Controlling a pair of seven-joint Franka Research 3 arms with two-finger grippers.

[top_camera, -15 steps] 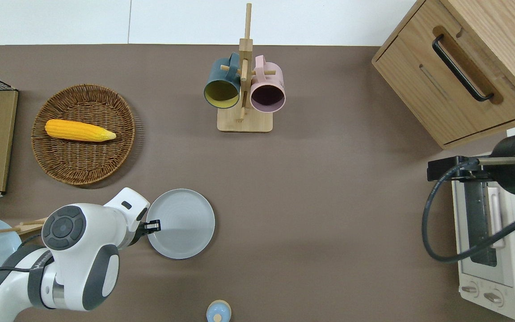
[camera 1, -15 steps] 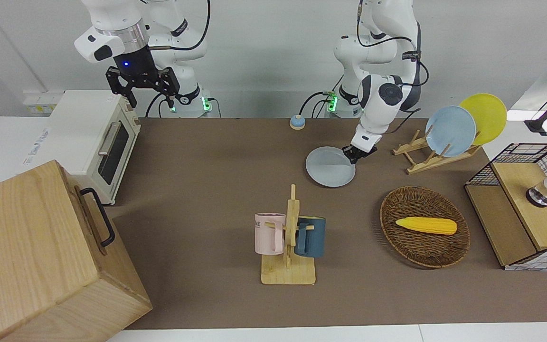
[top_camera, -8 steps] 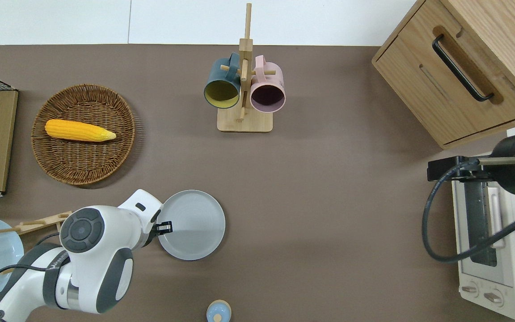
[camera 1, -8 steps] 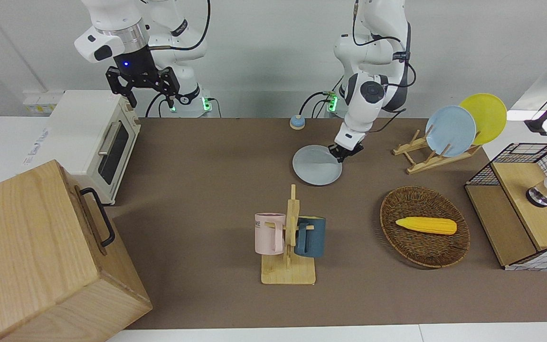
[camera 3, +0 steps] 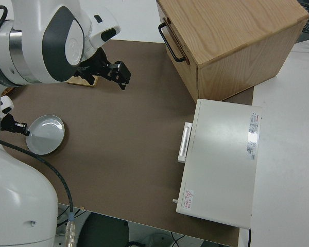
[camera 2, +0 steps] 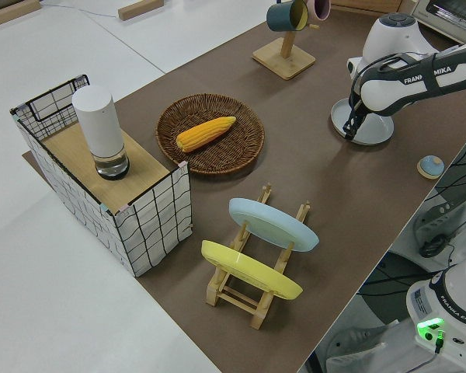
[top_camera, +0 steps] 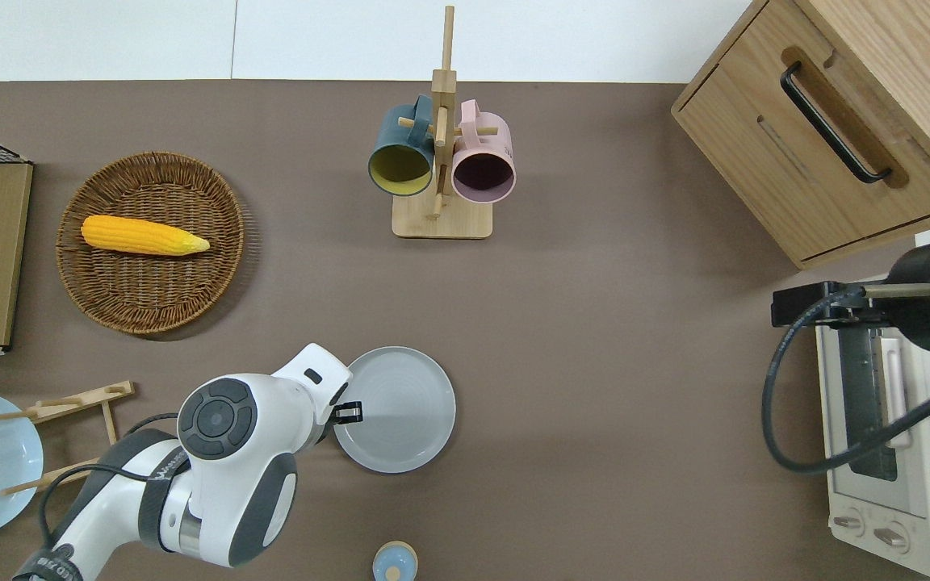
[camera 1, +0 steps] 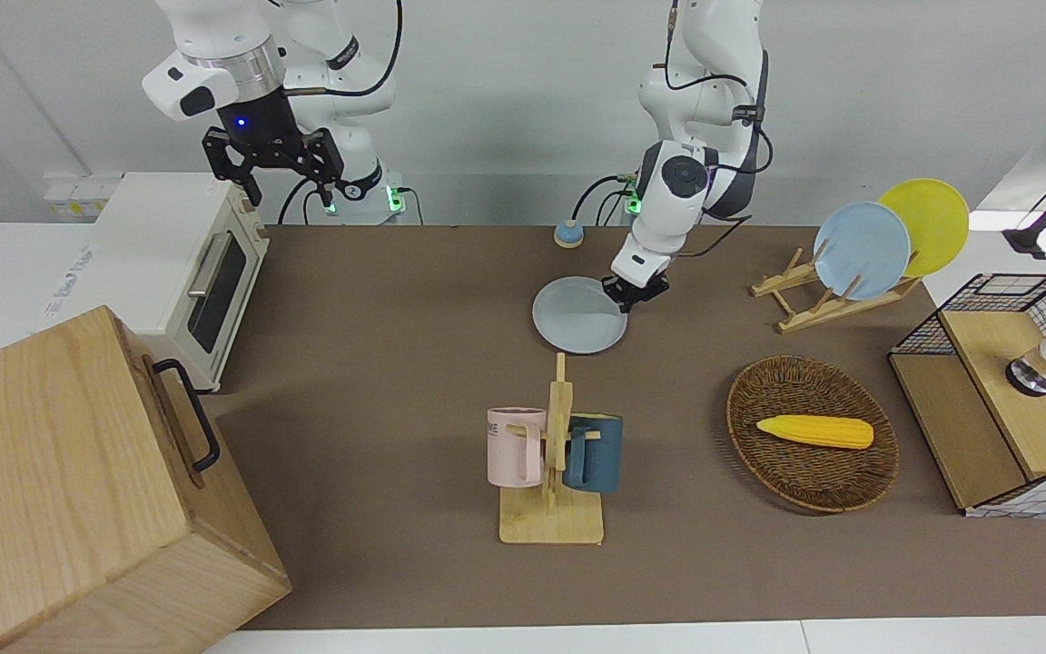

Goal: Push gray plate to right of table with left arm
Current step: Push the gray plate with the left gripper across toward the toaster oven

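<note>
The gray plate (camera 1: pixel 579 314) lies flat on the brown table (camera 1: pixel 396 363), a little nearer to the robots than the mug rack. It also shows in the overhead view (top_camera: pixel 400 411), the left side view (camera 2: pixel 373 128) and the right side view (camera 3: pixel 44 135). My left gripper (camera 1: pixel 629 298) is low at the table, against the plate's rim on the side toward the left arm's end; it shows in the overhead view (top_camera: pixel 349 412) too. My right gripper (camera 1: pixel 291 200) is parked, open and empty.
A wooden mug rack (camera 1: pixel 552 454) holds a pink and a dark blue mug. A wicker basket (camera 1: pixel 812 434) holds a corn cob. A plate rack (camera 1: pixel 814 304) carries a sky-blue and a yellow plate. A toaster oven (camera 1: pixel 187 263), a wooden cabinet (camera 1: pixel 78 490) and a wire crate (camera 1: pixel 1004 391) stand at the table's ends.
My left gripper has slid the gray plate along the table toward the right arm's end, staying against its rim. The right arm has not moved.
</note>
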